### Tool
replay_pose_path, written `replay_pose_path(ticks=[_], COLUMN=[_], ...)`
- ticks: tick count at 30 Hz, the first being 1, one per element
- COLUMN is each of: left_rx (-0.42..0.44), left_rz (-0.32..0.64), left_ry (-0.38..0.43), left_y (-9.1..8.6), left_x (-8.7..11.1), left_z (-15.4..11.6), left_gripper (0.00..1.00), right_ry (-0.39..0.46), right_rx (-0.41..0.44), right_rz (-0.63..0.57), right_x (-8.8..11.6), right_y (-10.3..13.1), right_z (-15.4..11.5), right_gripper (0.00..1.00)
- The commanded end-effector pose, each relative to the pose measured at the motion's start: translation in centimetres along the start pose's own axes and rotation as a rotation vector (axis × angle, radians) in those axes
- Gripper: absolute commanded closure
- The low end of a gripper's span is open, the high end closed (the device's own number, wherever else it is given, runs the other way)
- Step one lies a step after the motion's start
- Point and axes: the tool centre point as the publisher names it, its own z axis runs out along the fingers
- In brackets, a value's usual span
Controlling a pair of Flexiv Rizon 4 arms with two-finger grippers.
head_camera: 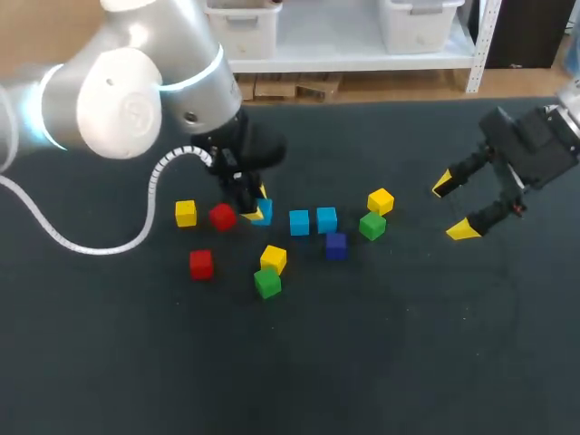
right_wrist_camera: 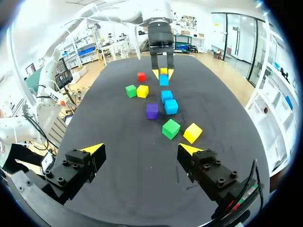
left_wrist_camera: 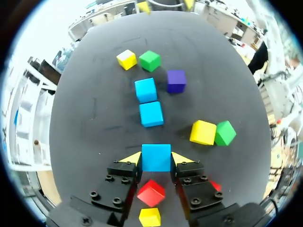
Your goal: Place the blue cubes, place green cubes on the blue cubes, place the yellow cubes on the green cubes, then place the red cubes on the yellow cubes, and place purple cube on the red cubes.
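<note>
Clearly, the left gripper (left_wrist_camera: 156,160) has its yellow-tipped fingers closed onto a light blue cube (left_wrist_camera: 156,152), one tip against each side, low over the dark table (left_wrist_camera: 90,142). Straight ahead of it lie a second light blue cube (left_wrist_camera: 151,114) and a third light blue cube (left_wrist_camera: 145,90), in line with the held one, so I judge the left arm best placed to complete the blue row. A dark purple cube (left_wrist_camera: 176,81) sits beside the third. The right gripper (head_camera: 458,207) hangs spread wide and empty, well apart from the cubes.
</note>
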Motion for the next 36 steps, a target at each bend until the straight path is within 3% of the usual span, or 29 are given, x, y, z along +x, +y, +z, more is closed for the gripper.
replay_pose_path(ticks=[1,22,36], left_rx=[-0.004,-0.031,-0.047], left_rz=[-0.024,-0.117,-0.13], left_ry=[0.002,-0.002,0.007], left_y=[0.4,-1.1,-0.4], left_x=[-0.3,-0.6,-0.3], left_z=[0.8,2.2,2.4], left_gripper=[1.0,1.0,1.0], right_ry=[-0.002,-0.002,-0.002], right_rx=[-0.001,-0.001,-0.001], right_rz=[-0.001,-0.001,-0.001], right_x=[0.0,0.0,0.0], right_y=[0.0,0.0,0.0], right_z=[0.0,0.0,0.0], right_gripper=[0.0,0.0,0.0])
